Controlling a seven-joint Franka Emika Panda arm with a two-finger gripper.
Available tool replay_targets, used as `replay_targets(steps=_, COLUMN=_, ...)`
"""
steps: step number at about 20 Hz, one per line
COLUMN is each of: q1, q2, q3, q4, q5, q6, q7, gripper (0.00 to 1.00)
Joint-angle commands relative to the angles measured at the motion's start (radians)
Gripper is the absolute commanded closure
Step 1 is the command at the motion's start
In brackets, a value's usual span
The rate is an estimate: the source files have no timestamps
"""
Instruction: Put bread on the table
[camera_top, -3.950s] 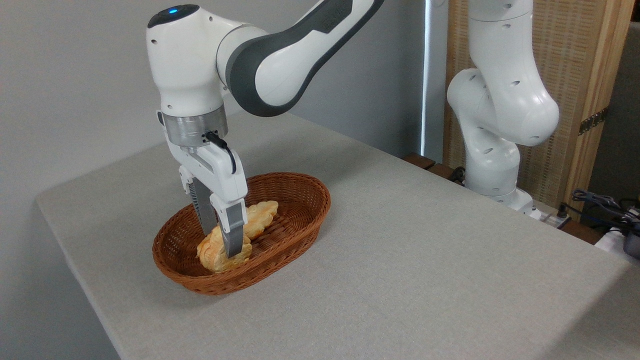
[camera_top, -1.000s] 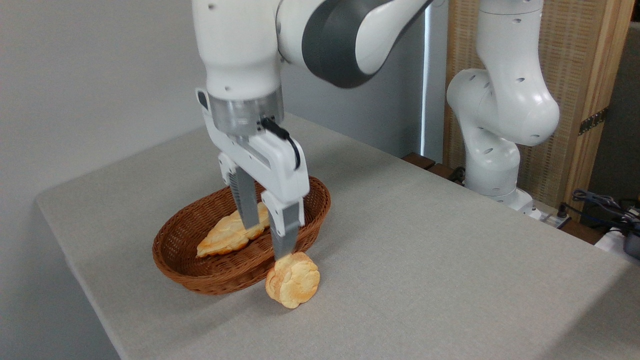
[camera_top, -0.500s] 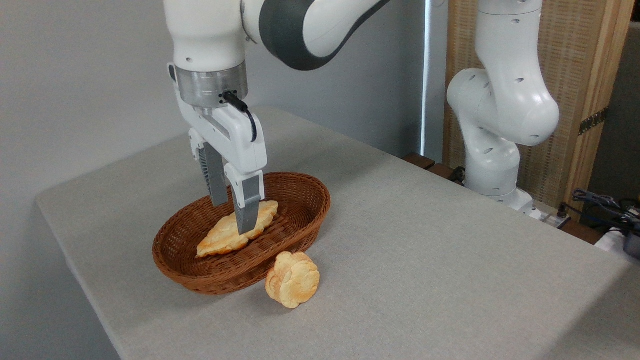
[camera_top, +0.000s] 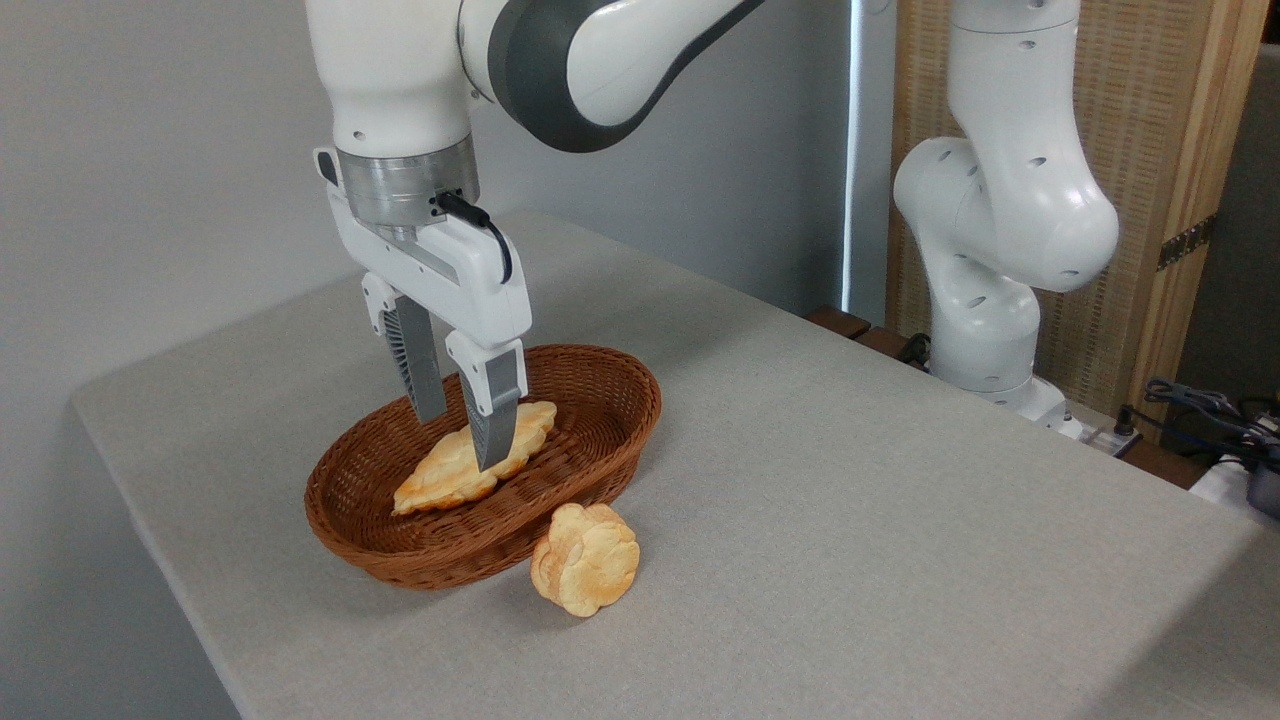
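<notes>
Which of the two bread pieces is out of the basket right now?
The round knobbly roll: it stands on the table just outside the basket. The longer flat pastry lies inside, under the open gripper.

Quick count from my end: one bread roll on the table, at about 5 o'clock from the one wicker basket. One flat pastry in that basket. One robot arm, one end effector, two fingers.
</notes>
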Motion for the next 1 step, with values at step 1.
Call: replay_targets(steps=1, q1=0.004, q2=-0.008, q3=0.010, q4=0.018, q5=0.013, q6=0.011, q7=-0.017, gripper=0.00)
